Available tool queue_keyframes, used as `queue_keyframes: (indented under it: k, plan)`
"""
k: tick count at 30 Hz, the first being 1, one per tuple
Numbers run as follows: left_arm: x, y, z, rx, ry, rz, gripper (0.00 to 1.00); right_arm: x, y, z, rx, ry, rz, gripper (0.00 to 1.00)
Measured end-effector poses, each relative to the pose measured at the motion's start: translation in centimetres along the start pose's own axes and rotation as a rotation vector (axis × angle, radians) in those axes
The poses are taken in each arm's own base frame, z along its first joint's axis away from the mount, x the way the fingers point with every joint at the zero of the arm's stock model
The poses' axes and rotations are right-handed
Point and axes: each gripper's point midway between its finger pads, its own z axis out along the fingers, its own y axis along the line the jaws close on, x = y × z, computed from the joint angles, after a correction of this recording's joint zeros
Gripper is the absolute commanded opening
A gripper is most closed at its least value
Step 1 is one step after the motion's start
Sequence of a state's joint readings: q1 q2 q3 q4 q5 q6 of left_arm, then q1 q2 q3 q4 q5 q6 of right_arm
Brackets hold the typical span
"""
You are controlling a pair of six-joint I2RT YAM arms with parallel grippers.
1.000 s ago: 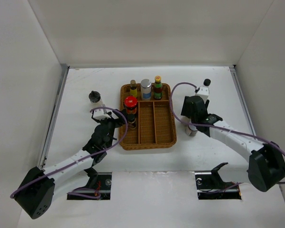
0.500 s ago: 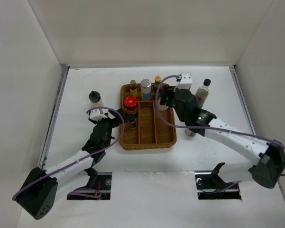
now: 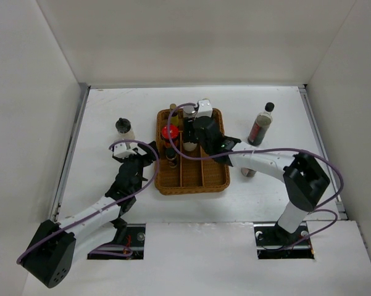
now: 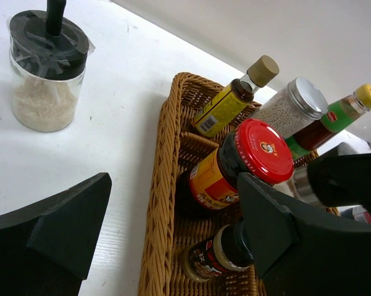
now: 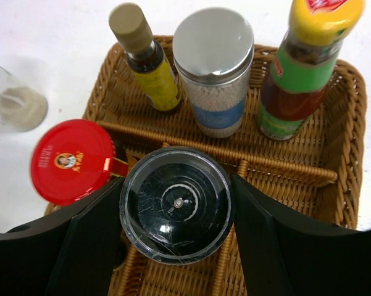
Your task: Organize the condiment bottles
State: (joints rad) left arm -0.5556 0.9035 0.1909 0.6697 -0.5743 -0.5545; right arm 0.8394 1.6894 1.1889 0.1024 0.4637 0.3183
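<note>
Pinches a clear round jar with a black top (image 5: 176,203) between the right fingers (image 5: 74,246), upright above the middle lane of the brown wicker tray (image 5: 342,154), just near of the silver-capped jar (image 5: 213,68) and right of the red-capped jar (image 5: 72,160); carried high, probably to clear the caps before lowering. Holds the left fingers (image 4: 55,228) spread and empty at the tray's left rim. Leaves the tall slim dark-sauce bottle (image 3: 259,125) on the worktop (image 3: 284,105), right of the tray. Has swung left from over the tray's right side half a second ago.

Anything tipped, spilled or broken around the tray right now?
Nothing stands out. The bottles in the tray stand upright, no spill shows, and the jar in the right fingers looks whole, bar faint scuff lines on top.
</note>
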Motion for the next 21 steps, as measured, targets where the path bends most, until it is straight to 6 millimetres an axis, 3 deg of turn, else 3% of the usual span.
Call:
queue_keyframes:
  k: [5,9,12,16,19,21]
  plan:
    - [-0.1,0.1,0.0,-0.004,-0.002,-0.004,0.83,1.6,0.1,1.3,0.008,0.016,-0.009,0.63]
    - [-0.1,0.1,0.0,-0.005,-0.002,-0.005,0.83,2.5,-0.2,1.9,0.024,0.026,-0.017,0.8]
    - [-0.1,0.2,0.0,-0.005,-0.002,-0.005,0.83,2.0,0.1,2.1,0.02,0.006,-0.006,0.87]
    - [-0.1,0.2,0.1,-0.007,-0.003,-0.006,0.83,0.1,0.4,1.4,0.004,-0.035,0.019,0.89]
    - [-0.2,0.3,0.1,-0.011,-0.005,-0.007,0.83,-2.5,0.1,-0.9,-0.017,-0.09,0.052,0.81]
    - [-0.2,0.3,0.1,-0.01,-0.007,-0.009,0.83,-4.4,-0.7,-3.7,-0.032,-0.137,0.086,0.57]
